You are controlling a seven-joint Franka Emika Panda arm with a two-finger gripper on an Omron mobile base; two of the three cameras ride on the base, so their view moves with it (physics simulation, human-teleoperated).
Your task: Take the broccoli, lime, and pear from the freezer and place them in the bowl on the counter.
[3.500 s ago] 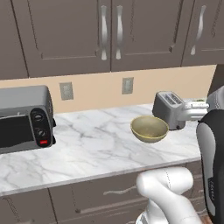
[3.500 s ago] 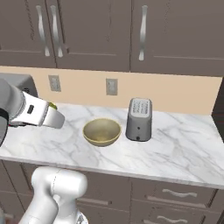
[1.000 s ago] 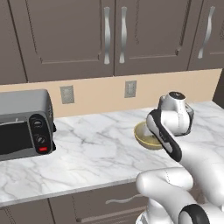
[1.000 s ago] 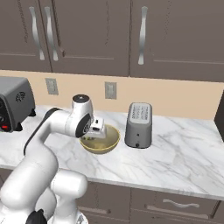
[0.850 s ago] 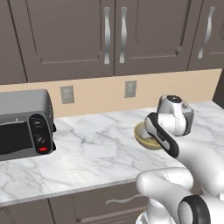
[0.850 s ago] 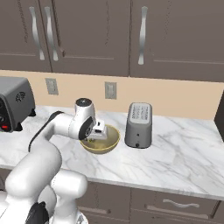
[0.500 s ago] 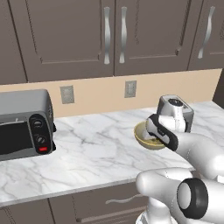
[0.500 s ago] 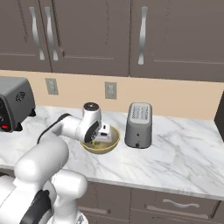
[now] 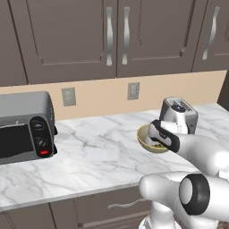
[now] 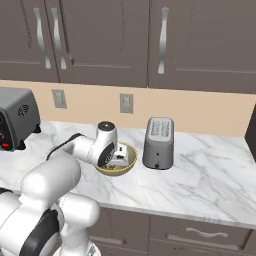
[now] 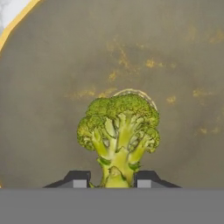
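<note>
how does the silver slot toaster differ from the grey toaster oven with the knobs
The silver slot toaster is narrow and upright with slots on top; the grey toaster oven is wide and boxy with a dark glass front. The toaster stands beside the olive-tan bowl; the oven sits far along the white marble counter. Both are metallic grey and rest on that counter.

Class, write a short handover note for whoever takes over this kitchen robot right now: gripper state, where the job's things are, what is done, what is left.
Gripper: shut on the broccoli by its stem, held low inside the bowl.
Bowl: on the counter, beside the toaster.
Done: broccoli carried to the bowl, not yet let go.
Left: release the broccoli; no lime or pear can be seen in the bowl, so both are probably still to fetch.
</note>
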